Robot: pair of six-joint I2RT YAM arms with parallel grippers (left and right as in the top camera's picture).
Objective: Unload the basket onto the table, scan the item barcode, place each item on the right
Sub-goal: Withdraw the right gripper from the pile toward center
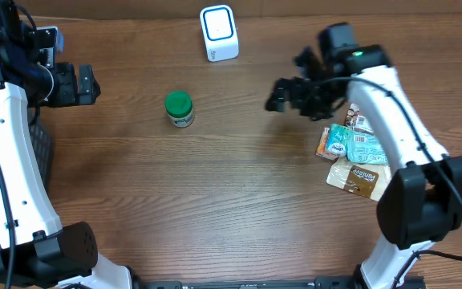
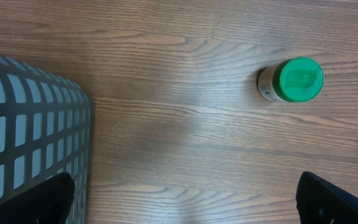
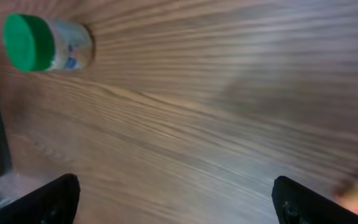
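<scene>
Overhead view: a wood-grain tabletop (image 1: 239, 193) with a robot arm at each side. A small jar with a green lid (image 1: 180, 110) stands upright left of centre, on its own and apart from both arms. A white scanner with a blue-edged window (image 1: 219, 34) sits at the far edge, beyond the jar and a little to its right. A heap of snack packets (image 1: 355, 152) lies beside the right arm. The left wrist view shows the corner of a grey mesh basket (image 2: 36, 130) at the left edge.

The right fingers (image 3: 48, 202) are spread wide with nothing between them, above bare wood between the jar and the packets. The left fingers (image 2: 334, 199) are also wide and empty, near the basket, with the jar well ahead of them.

The jar looks like the item to scan, and neither arm holds it. To do the step well, the chosen arm should come down with its fingers either side of the jar's body below the lid, close gently on the round sides, and lift straight up. The barcode cannot be made out here, so the jar will likely need turning in front of the scanner window until the code faces it. The grip should stay off the label.
</scene>
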